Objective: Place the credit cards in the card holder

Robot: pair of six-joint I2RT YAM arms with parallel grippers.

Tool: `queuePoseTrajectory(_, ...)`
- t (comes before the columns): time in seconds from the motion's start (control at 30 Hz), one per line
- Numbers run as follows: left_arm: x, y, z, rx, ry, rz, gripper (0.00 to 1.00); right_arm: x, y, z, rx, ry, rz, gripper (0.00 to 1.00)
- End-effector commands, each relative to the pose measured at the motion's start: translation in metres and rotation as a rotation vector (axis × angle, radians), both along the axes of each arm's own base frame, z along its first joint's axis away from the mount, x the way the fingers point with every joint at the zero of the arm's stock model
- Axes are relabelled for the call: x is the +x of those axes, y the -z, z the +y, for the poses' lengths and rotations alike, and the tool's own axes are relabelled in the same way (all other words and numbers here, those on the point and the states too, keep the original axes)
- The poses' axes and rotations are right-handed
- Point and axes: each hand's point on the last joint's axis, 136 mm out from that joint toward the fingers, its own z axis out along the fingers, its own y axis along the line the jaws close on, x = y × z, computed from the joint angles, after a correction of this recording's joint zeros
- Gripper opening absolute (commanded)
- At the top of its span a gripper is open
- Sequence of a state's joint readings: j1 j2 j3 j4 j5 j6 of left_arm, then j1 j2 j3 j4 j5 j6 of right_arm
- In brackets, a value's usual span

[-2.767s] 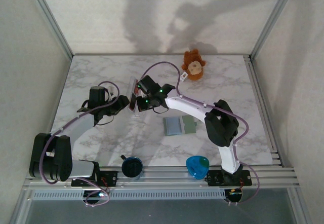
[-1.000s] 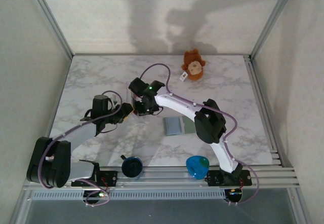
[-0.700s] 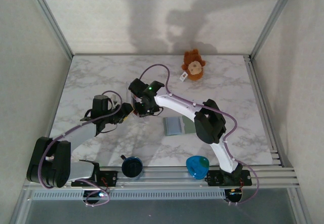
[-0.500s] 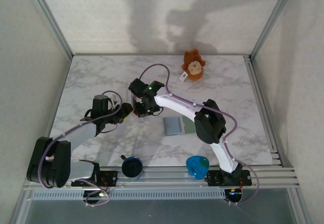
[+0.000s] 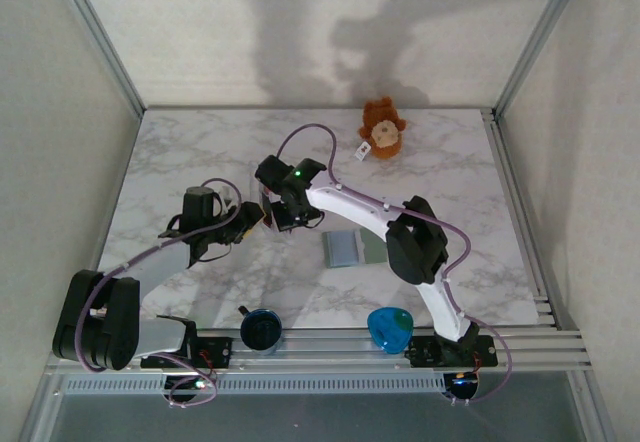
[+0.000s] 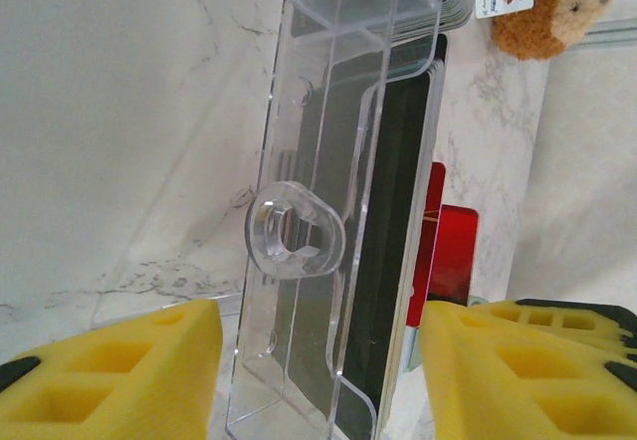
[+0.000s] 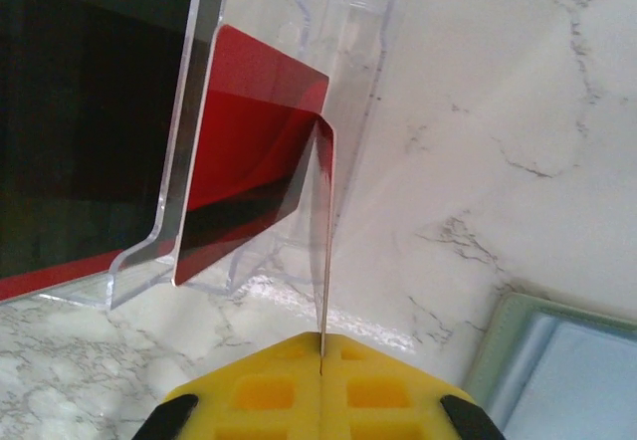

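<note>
My right gripper (image 7: 320, 345) is shut on a thin credit card (image 7: 324, 231), seen edge-on, its red tip up against the clear plastic stand (image 7: 299, 22). A second red credit card (image 7: 249, 151) leans inside that stand. My left gripper (image 6: 318, 360) is open, its yellow fingers (image 6: 109, 375) on either side of the stand (image 6: 328, 181) with small gaps. From above, both grippers meet at the stand: the left (image 5: 250, 224) and the right (image 5: 283, 214). The grey-green card holder (image 5: 352, 249) lies open and flat on the table, to the right of them.
A brown plush toy (image 5: 381, 129) sits at the back of the marble table (image 5: 470, 212). A dark round object (image 5: 261, 328) and a blue one (image 5: 389, 327) rest near the front edge between the arm bases. Walls close in both sides.
The right gripper came in to the stand and stayed closed on a card. The left jaws have widened around the stand. Both arms have barely shifted in the last second.
</note>
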State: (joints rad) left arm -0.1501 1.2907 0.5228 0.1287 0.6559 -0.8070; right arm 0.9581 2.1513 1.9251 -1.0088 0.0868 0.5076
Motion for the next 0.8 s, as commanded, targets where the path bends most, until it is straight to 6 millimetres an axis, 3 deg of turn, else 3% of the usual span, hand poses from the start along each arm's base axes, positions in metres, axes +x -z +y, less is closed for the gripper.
queuePoseTrajectory(0.0, 0.008, -0.018, 0.003, 0.039, -0.002, -0.047, 0.6, -0.002, -0.048, -0.009, 0.023, -0.014, -0.081, 0.0)
queuePoseTrajectory(0.23, 0.015, -0.054, 0.014, 0.078, -0.023, -0.118, 0.67, -0.005, -0.094, -0.029, 0.087, -0.022, -0.182, 0.0)
queuePoseTrajectory(0.47, 0.009, -0.106, 0.007, 0.063, 0.04, -0.222, 0.68, -0.027, -0.13, -0.037, 0.226, -0.243, -0.308, 0.0)
queuePoseTrajectory(0.63, -0.004, -0.147, -0.009, 0.011, 0.15, -0.323, 0.67, -0.054, -0.129, -0.053, 0.254, -0.417, -0.331, 0.0)
queuePoseTrajectory(0.77, -0.009, -0.154, -0.02, -0.032, 0.185, -0.302, 0.68, -0.06, -0.119, -0.072, 0.212, -0.455, -0.375, 0.0)
